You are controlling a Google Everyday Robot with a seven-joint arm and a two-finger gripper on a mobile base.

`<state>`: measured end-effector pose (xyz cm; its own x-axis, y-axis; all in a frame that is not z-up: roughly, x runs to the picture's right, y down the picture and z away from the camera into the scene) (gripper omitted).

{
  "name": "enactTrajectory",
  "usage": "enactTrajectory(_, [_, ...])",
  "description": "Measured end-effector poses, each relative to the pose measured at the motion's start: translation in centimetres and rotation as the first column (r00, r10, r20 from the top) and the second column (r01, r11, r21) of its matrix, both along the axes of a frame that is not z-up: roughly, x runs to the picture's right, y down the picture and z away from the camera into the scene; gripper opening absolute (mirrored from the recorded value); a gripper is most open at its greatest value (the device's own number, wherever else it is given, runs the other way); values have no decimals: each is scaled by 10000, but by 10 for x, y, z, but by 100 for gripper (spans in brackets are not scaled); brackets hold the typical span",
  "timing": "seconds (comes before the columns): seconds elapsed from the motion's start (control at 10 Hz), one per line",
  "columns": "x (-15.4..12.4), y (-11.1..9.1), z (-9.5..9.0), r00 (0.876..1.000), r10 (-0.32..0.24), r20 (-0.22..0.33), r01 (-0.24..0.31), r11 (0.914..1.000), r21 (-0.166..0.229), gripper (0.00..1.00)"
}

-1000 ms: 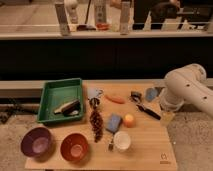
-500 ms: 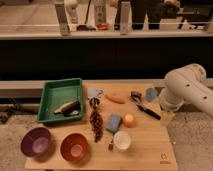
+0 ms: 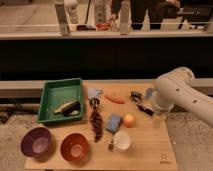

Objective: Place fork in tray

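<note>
The green tray [image 3: 50, 95] sits at the table's back left, with a dark brush-like item [image 3: 67, 107] lying in it. A small silvery utensil [image 3: 94, 94], possibly the fork, lies on the table just right of the tray. My white arm [image 3: 180, 95] reaches in from the right. The gripper [image 3: 159, 119] hangs at its lower end over the table's right side, far from the tray, next to a dark utensil [image 3: 144, 107].
A purple bowl [image 3: 36, 141] and an orange bowl [image 3: 75, 146] stand at the front left. Mid-table lie a carrot [image 3: 115, 98], a brown cluster [image 3: 96, 125], a blue sponge [image 3: 114, 122], an orange ball [image 3: 129, 120] and a white cup [image 3: 121, 141].
</note>
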<state>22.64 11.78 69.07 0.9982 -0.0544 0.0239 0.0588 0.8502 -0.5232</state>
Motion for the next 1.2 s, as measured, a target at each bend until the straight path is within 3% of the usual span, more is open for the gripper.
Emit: enactTrajectory(1.2, [-6, 2, 0, 9999, -96, 71, 96, 10000, 11, 80])
